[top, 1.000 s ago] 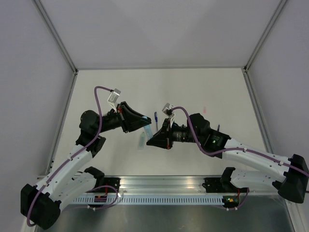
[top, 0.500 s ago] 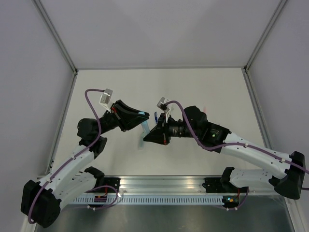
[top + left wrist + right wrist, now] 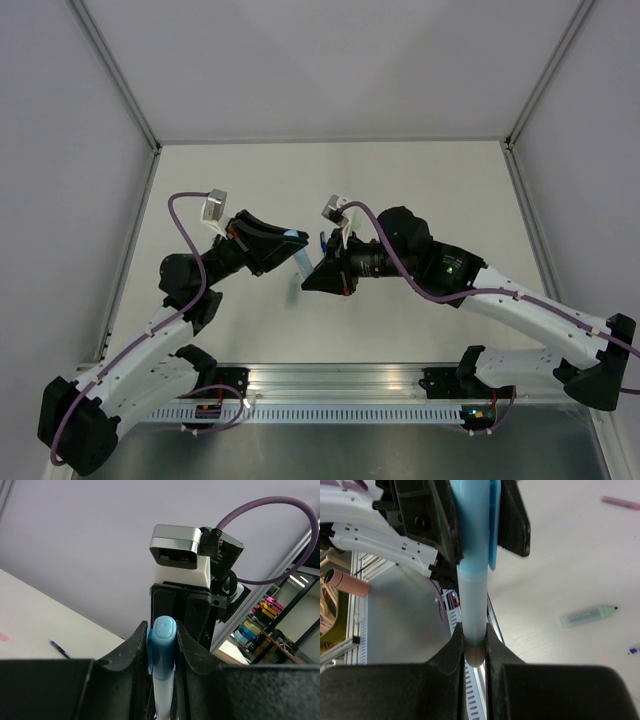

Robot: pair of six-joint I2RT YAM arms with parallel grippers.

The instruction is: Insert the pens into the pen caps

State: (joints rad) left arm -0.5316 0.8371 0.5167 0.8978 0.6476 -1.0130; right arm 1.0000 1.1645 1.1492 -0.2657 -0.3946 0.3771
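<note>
The two arms meet tip to tip over the middle of the white worktop (image 3: 450,180). The left hand (image 3: 292,242) reaches in from 8 o'clock, its black fingers closed on a light blue pen cap (image 3: 293,234). From the cap a pale blue pen (image 3: 303,260) slants toward 5 o'clock into the right hand (image 3: 310,280), which comes in from 3 o'clock and pinches it. At 1 o'clock of that meeting point a thin blue pen (image 3: 322,238) lies on the worktop, partly hidden by the right hand. At 6 o'clock lies a mint green piece (image 3: 292,292), apart from both hands. Purple cables (image 3: 180,215) loop above each wrist.
</note>
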